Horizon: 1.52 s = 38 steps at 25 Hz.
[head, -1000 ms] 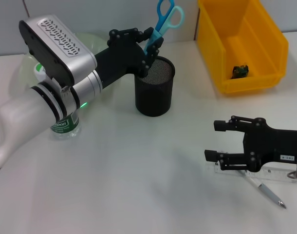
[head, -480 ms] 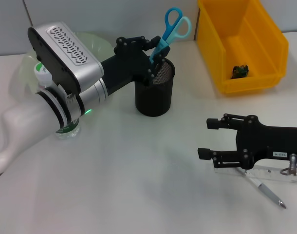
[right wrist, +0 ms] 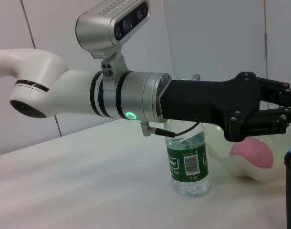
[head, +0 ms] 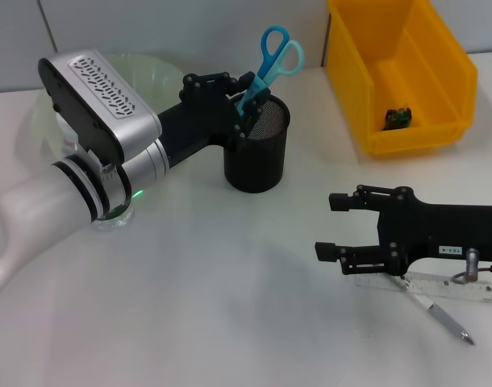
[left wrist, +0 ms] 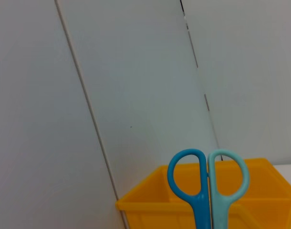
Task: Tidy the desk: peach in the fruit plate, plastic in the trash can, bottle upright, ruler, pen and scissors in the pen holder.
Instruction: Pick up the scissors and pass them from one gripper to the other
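White surface (head: 230,306) and pale wall panels frame the scene, holding one pair of scissors, one pen holder, one bottle, one peach, one ruler, one pen, one yellow bin and one fruit plate. At far centre the left hand (head: 244,103), reaching across from the left side, is clamped on the blue scissors (head: 266,60), whose blades dip into the black mesh pen holder (head: 256,153) while the handles tilt up above its rim. One bottle (right wrist: 186,160) stands upright under the left forearm, with the pink peach (right wrist: 251,153) lying in the translucent fruit plate (head: 145,68) behind it. On the near right, the right hand (head: 336,226), fingers apart, hangs level well above the surface, pointing left. One clear ruler (head: 439,289) and one pen (head: 441,316) lie under and beside it. A small dark item (head: 397,118) sits in the yellow bin (head: 439,97) at far right.
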### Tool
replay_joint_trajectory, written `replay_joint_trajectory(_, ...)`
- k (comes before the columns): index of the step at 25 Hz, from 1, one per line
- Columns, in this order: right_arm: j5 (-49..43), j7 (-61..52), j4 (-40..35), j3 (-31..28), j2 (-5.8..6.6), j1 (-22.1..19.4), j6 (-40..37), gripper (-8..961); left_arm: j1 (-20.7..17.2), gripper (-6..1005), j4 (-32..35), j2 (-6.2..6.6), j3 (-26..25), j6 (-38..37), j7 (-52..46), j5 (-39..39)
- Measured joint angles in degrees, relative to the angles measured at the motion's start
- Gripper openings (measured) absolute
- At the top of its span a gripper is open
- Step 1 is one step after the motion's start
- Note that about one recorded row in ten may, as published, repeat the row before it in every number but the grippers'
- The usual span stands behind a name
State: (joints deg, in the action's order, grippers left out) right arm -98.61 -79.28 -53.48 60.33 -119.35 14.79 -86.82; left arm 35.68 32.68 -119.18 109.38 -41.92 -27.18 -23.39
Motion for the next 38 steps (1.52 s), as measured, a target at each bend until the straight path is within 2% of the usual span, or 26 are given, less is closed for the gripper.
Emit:
replay_joint_trajectory(14, -0.2, -0.8, 0.2, 3.4, 0.0, 1.6, 2.8, 819, -0.1, 274, -1.9, 0.0, -0.2, -6.9, 2.4, 2.7)
replay_joint_trajectory(24, -0.3, -0.9, 1.4, 5.5, -0.02, 3.5, 3.9, 818, 0.7, 277, -2.2, 0.0, -0.2, -2.9, 3.1, 2.8)
replay_joint_trajectory(38, -0.3, -1.6, 1.6, 6.7, -0.09, 4.6, 5.2, 818, 1.0, 282, -2.9, 0.0, 0.2, -3.1, 3.2, 2.7)
